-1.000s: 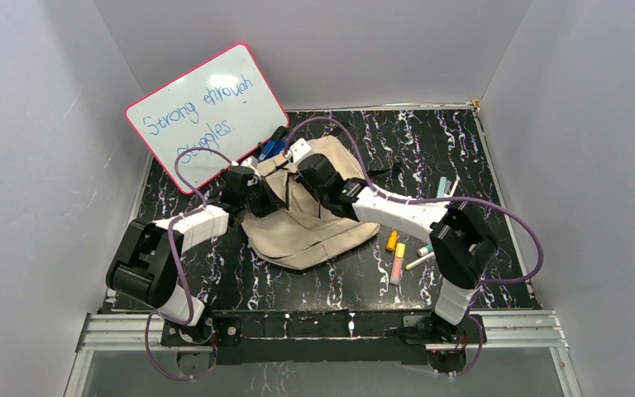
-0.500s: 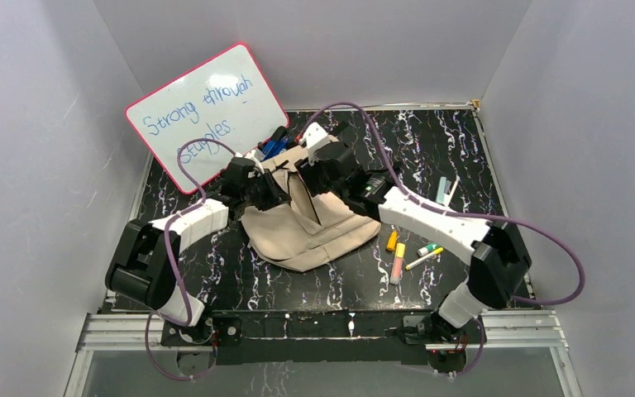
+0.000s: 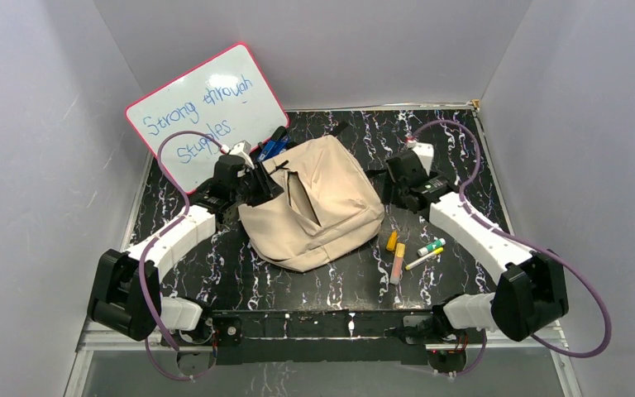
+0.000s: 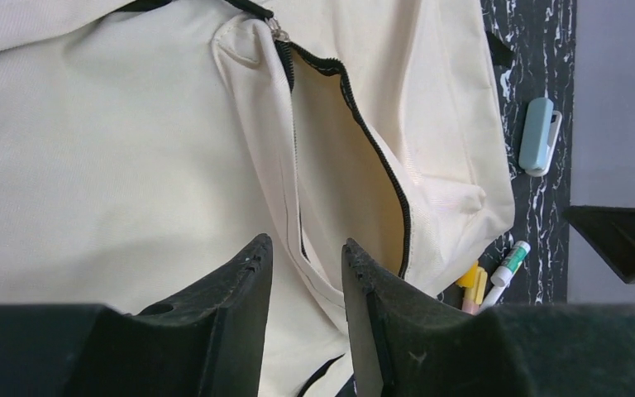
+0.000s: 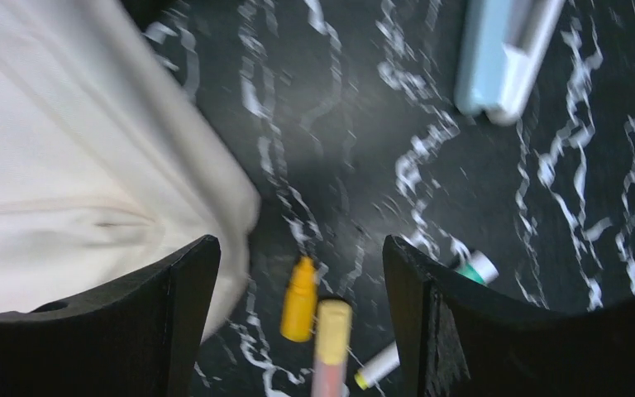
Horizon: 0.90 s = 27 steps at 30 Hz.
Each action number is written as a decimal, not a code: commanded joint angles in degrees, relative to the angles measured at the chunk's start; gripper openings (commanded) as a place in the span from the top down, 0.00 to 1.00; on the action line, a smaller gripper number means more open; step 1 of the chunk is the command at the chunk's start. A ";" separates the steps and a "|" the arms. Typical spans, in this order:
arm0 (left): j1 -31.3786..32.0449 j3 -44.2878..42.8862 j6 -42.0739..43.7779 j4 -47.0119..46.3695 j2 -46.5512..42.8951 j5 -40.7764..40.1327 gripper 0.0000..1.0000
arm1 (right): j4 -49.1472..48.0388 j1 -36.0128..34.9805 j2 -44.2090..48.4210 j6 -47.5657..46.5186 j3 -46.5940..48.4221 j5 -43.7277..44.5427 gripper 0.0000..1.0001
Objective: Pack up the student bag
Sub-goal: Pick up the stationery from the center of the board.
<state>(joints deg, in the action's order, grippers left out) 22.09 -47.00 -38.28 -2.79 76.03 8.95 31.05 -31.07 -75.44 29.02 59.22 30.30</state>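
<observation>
The beige student bag (image 3: 322, 207) lies in the middle of the table, its dark zipper (image 4: 372, 141) undone and a slit gaping on top. My left gripper (image 3: 258, 187) hovers at the bag's left edge. In the left wrist view its fingers (image 4: 306, 248) stand a little apart, with bag cloth showing beyond the gap and nothing pinched. My right gripper (image 3: 395, 184) is off the bag's right side. Seen from the right wrist, this gripper (image 5: 302, 248) is wide open above an orange marker (image 5: 300, 302) and a pink-and-yellow highlighter (image 5: 331, 339).
Right of the bag lie the orange marker (image 3: 391, 241), the highlighter (image 3: 398, 263), a green-capped glue stick (image 3: 431, 246), a white pen (image 3: 418, 261) and a light-blue stapler (image 3: 442, 188). A pink-framed whiteboard (image 3: 207, 116) leans at the back left, with blue items (image 3: 271, 147) beside it.
The right arm has pulled off the bag to the right and its jaws have spread wide. The left jaws have parted and drawn back slightly. The bag has settled fuller.
</observation>
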 commanded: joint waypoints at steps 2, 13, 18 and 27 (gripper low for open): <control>-0.03 -0.81 1.70 2.34 -1.87 -1.95 0.65 | 7.44 9.11 5.21 5.81 -4.75 -5.38 0.21; -0.03 -0.91 1.78 1.83 -0.38 -1.18 0.65 | 10.61 13.99 4.73 1.27 -11.60 -27.61 0.37; -0.03 -0.20 1.01 0.82 0.03 -0.40 0.65 | 8.83 13.96 3.85 0.65 -15.14 -32.49 0.45; -0.03 -0.19 1.02 0.98 0.52 -0.34 0.65 | 7.01 13.89 1.01 -0.54 -17.12 -34.33 0.49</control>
<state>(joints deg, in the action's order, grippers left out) 22.09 -46.98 -37.54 -1.21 76.66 8.36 39.24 -17.06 -73.78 29.54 42.48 -2.50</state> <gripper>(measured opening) 0.352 0.522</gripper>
